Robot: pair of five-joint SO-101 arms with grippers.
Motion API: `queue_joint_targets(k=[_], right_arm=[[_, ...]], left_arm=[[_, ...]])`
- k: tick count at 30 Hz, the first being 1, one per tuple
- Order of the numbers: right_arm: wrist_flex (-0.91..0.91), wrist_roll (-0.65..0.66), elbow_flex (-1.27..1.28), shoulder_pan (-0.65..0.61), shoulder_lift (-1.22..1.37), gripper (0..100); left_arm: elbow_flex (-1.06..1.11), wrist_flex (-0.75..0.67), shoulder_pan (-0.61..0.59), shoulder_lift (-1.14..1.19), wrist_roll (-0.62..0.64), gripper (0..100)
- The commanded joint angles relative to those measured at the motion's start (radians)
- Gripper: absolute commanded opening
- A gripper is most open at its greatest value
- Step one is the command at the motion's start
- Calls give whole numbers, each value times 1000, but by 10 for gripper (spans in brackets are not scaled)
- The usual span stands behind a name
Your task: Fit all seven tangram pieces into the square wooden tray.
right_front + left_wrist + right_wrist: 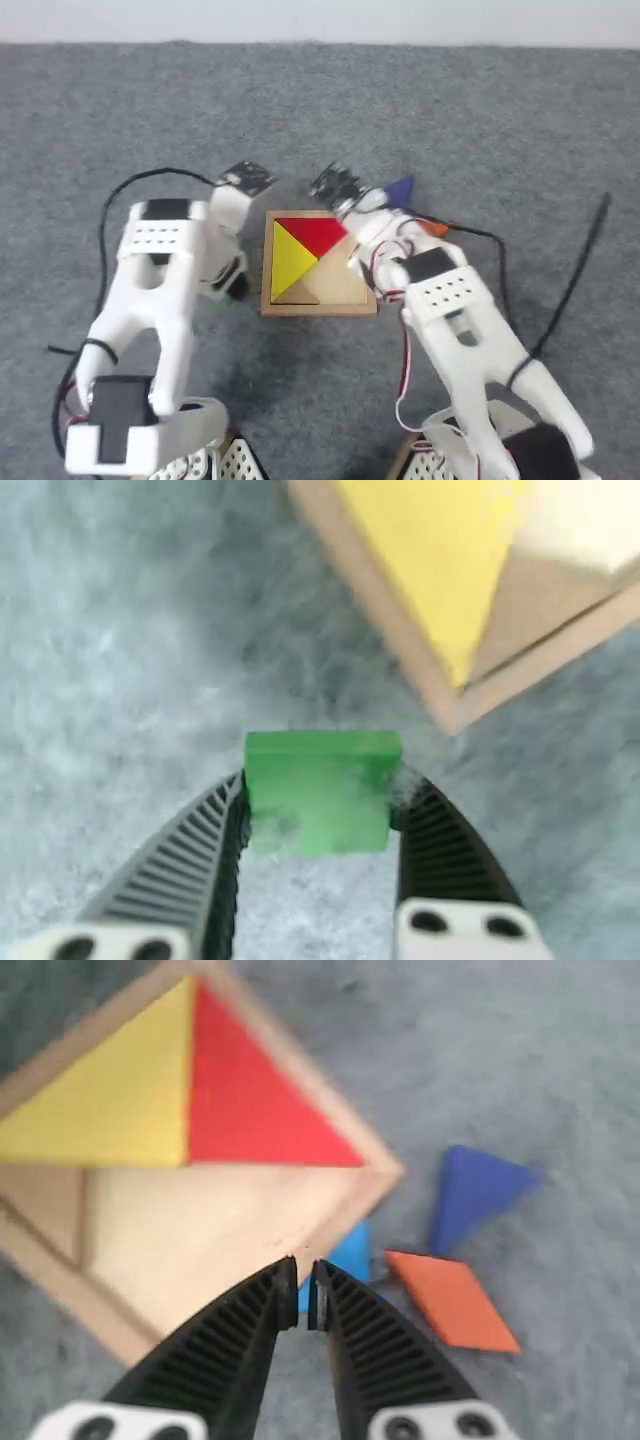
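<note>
The left gripper [322,786] was clamped on the green piece [318,815] just beside the tray [385,600]; it looked a light, stiff, smooth block, best pinched across its flat opposite edges

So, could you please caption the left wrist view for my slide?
Left claw holds a green piece by a corner of the wooden tray.

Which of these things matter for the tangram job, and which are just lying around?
Job: wooden tray, yellow triangle, red triangle, green piece in left gripper, dark blue triangle, orange parallelogram, light blue piece.
Lying about: black cable, grey carpet.
</note>
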Motion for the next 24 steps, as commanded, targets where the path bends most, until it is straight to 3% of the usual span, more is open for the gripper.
queue_joint_targets(k=[1, 10, 17, 24], right_arm=[[35, -107, -2, 79, -130, 41], [19, -164, 121, 163, -351, 41], [-13, -163, 135, 160, -317, 41], [-13, -160, 135, 116, -311, 41]], left_arm=[[-77, 14, 137, -44, 95, 16], [-120, -107, 368, 17, 209, 17], [-268, -152, 391, 322, 256, 16], [-288, -161, 402, 358, 310, 16]])
